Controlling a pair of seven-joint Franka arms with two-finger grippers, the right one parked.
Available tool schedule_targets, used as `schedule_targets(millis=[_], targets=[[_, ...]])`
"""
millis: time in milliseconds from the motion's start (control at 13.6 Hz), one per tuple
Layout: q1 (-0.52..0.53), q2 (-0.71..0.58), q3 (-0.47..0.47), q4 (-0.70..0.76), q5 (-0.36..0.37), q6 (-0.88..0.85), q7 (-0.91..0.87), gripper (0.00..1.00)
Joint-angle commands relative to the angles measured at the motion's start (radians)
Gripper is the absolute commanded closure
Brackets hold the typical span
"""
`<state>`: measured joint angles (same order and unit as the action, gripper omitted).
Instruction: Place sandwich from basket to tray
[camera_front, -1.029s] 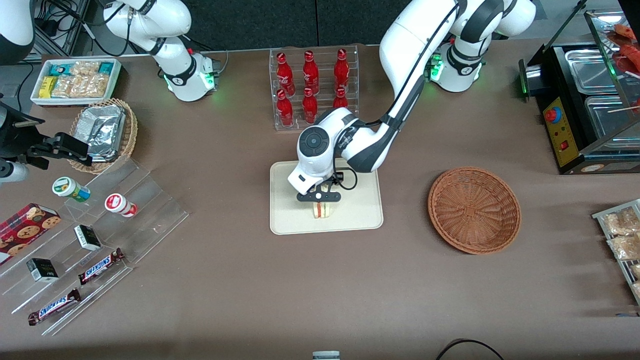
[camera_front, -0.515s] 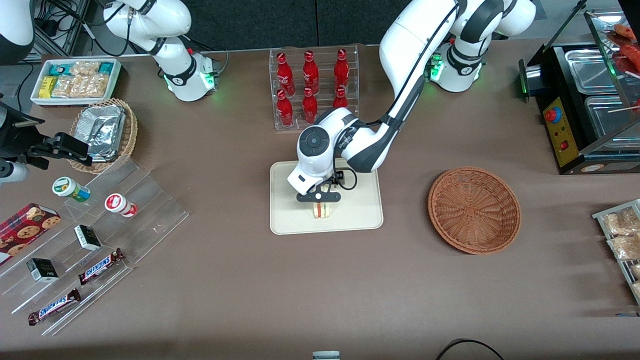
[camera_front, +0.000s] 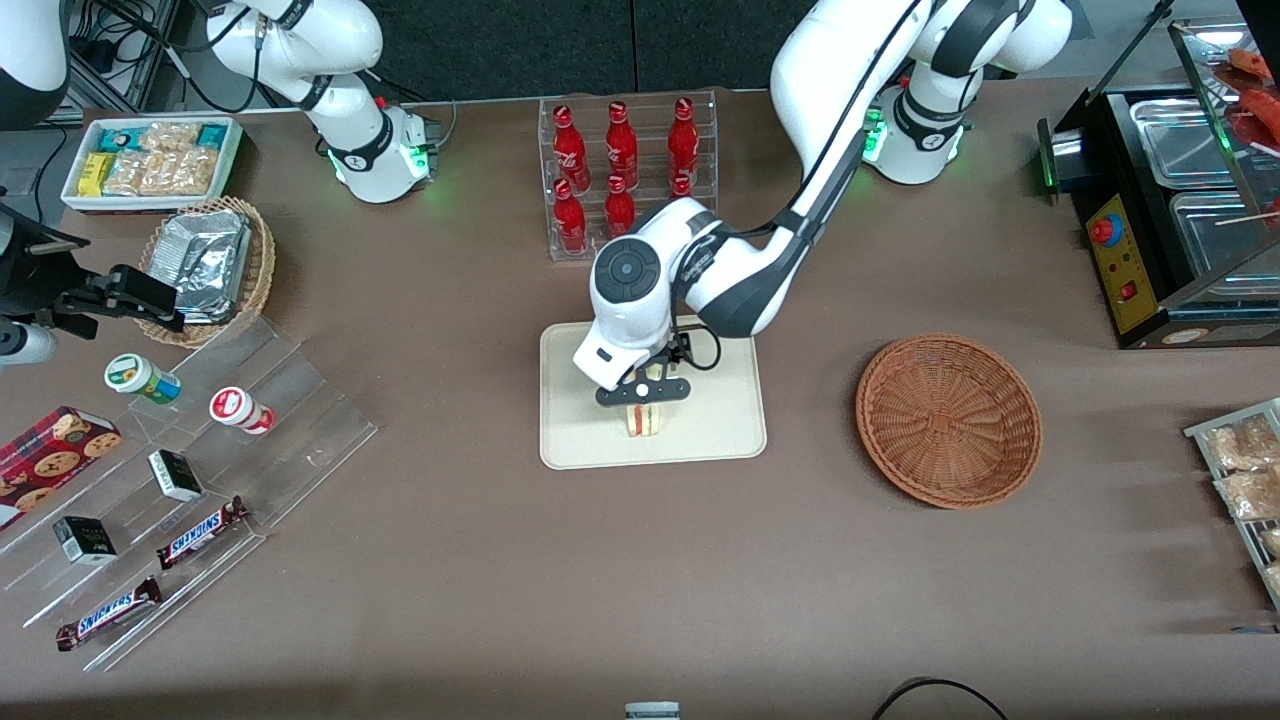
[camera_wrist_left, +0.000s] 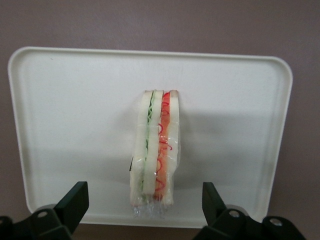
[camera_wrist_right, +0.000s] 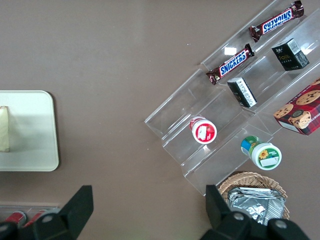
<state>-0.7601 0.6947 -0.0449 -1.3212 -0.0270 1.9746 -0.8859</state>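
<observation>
- Sandwich stands on its edge on the tray, near the middle; its red and green filling stripes show in the left wrist view.
- Tool hangs just above the sandwich, released, its fingers spread wide and clear of the bread on both sides.
- Basket sits on the table, well apart from the tray, toward the working arm's end.
</observation>
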Motion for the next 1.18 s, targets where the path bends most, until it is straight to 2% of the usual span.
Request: schedule_targets(millis=[0, 294, 735, 1103], targets=[[0.042, -0.061, 0.002, -0.006, -0.013, -0.068, -0.007, 0.00], [0.178, -0.139, -0.001, -0.019, -0.050, -0.239, 0.097, 0.00], [0.332, -0.294, 0.000, -0.194, -0.051, -0.272, 0.249, 0.00], [0.444, -0.389, -0.001, -0.252, -0.042, -0.361, 0.387, 0.00]])
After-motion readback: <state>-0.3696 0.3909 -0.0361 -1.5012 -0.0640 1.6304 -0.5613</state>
